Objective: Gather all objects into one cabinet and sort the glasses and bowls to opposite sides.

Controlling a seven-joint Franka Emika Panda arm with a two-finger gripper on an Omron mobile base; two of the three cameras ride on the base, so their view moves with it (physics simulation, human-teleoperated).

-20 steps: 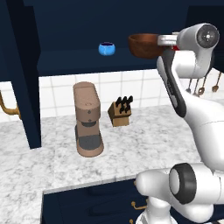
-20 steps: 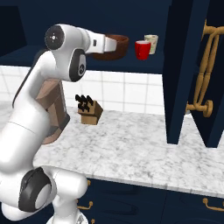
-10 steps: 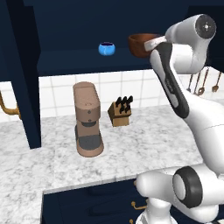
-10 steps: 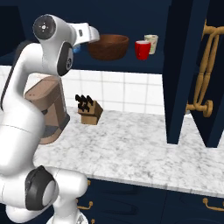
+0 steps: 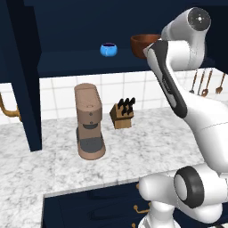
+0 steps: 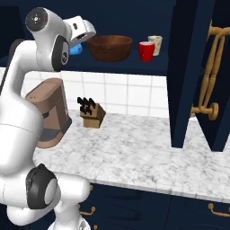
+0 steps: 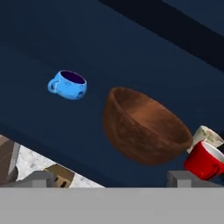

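the white arm reaches high, elbow bent, its pincer (image 7: 109, 178) spread wide and holding nothing.

Navy cabinet shelf (image 6: 130, 64) with blue mug (image 5: 108, 49), brown bowl (image 6: 110, 47), red cup (image 6: 146, 50), beige cup (image 6: 155, 44).

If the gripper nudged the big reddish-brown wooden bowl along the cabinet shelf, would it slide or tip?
The big reddish-brown wooden bowl looks rigid, wide and low, so it would probably slide rather than tip. Its rounded underside may let it rock if pushed near the rim. The red cup stands close by, so a push that way could knock it.
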